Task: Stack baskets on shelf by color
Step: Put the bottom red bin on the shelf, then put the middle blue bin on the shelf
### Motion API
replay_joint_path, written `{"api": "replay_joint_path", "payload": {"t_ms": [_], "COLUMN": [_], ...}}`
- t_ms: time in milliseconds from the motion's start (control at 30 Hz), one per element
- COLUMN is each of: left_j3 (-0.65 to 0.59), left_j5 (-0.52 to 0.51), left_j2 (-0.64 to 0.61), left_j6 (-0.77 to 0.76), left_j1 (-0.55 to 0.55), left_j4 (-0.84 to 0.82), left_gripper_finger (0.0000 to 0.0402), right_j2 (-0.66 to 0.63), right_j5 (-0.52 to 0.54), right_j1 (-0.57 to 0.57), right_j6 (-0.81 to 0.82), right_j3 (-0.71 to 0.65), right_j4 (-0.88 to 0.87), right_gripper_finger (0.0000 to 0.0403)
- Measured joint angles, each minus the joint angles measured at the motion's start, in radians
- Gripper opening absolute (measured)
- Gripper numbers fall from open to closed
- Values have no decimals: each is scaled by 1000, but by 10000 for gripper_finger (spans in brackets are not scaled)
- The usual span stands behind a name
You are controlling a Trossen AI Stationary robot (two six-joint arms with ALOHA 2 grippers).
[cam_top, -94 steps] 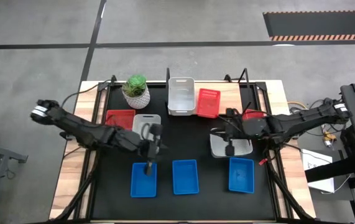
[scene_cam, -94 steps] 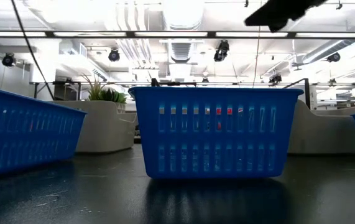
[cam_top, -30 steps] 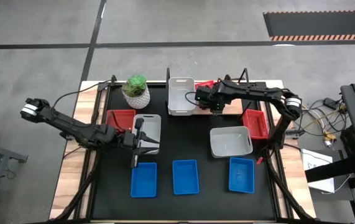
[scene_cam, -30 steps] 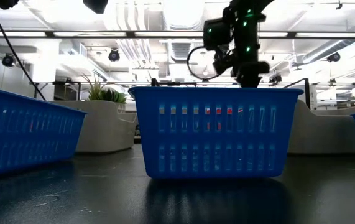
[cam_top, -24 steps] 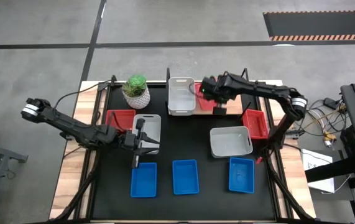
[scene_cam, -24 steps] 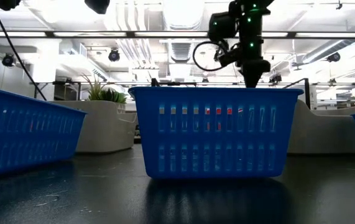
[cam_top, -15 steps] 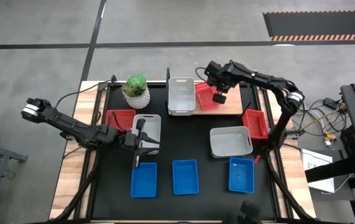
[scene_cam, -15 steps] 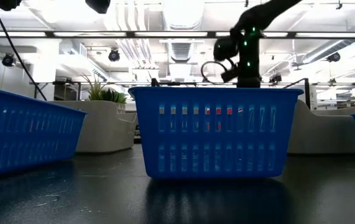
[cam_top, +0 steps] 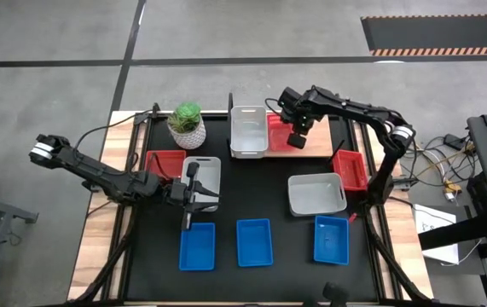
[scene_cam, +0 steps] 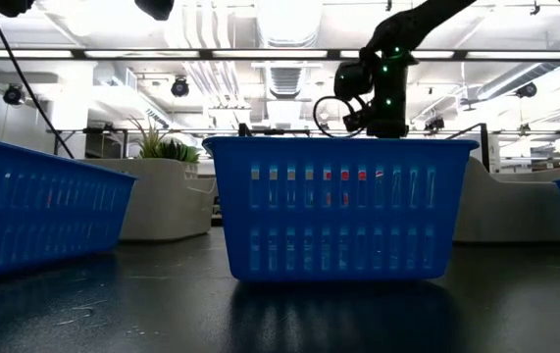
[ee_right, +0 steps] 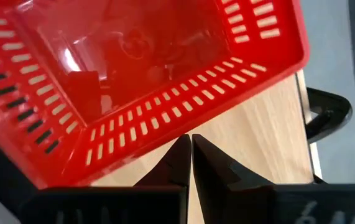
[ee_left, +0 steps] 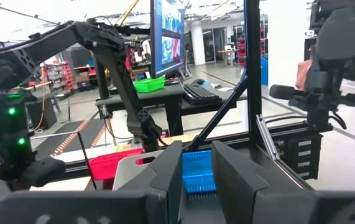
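Right tool [ee_right: 190,155] pinched shut, empty, above slotted glossy red plastic basket [ee_right: 133,68] on pale wooden shelf [ee_right: 252,143].

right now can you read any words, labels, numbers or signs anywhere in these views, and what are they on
None can be read.
Monitor behind the table, left wrist view: it shows a bright picture, any text too small to read.
Red basket on the shelf, right wrist view: only slots, no label.
Blue basket, low view: plain slotted wall, no print.
Striped floor mat, high view: a hazard stripe edge only, no words.
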Motion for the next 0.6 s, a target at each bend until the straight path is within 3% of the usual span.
{"api": "replay_joint_path", "payload": {"t_ms": [600], "left_j3": [0], "left_j5": [0], "left_j2": [0], "left_j6": [0], "left_j1": [0], "left_j4": [-2], "left_gripper_finger": [70], "right_j2": [-61], "right_j5": [-6], "right_j1": [53], "right_j6": [62], "right_j3": [5], "right_j4": [-78], "right_gripper_finger": [9]}}
